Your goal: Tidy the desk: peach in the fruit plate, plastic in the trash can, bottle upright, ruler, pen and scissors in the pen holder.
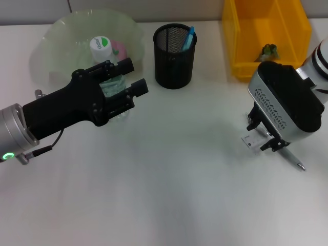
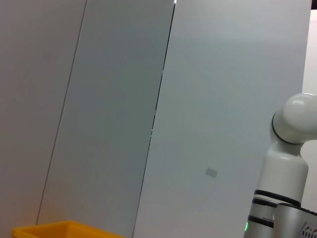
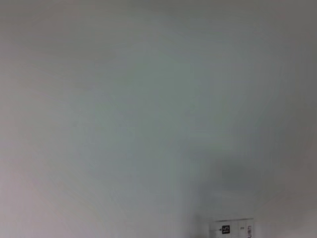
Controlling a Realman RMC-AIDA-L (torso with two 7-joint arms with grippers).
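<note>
Left gripper (image 1: 124,83) is seen far left, its fingers above and in front of the bottle (image 1: 105,61), which stands upright with its white cap up, just at the near edge of the plate (image 1: 54,36). The bottle is not pinched; the fingers are open and empty in front of it, and it stands by itself.

A pink shape, likely the peach (image 1: 119,49), lies in the plate behind the bottle.

The holder (image 1: 175,49) stands far centre with a blue pen (image 1: 188,37) leaning inside. The yellow bin (image 1: 266,37) sits far right, something small and greenish in it, perhaps the plastic.

Right gripper (image 1: 264,134) is lowered at the right over a white ruler (image 1: 254,139), its fingers down around it; a firm grasp cannot be confirmed. A second pen (image 1: 293,159) lies on the desk (image 1: 164,195) just beside, its tip pointing near-right. Ruler and this pen are judged still to be stowed. Scissors are not seen.
</note>
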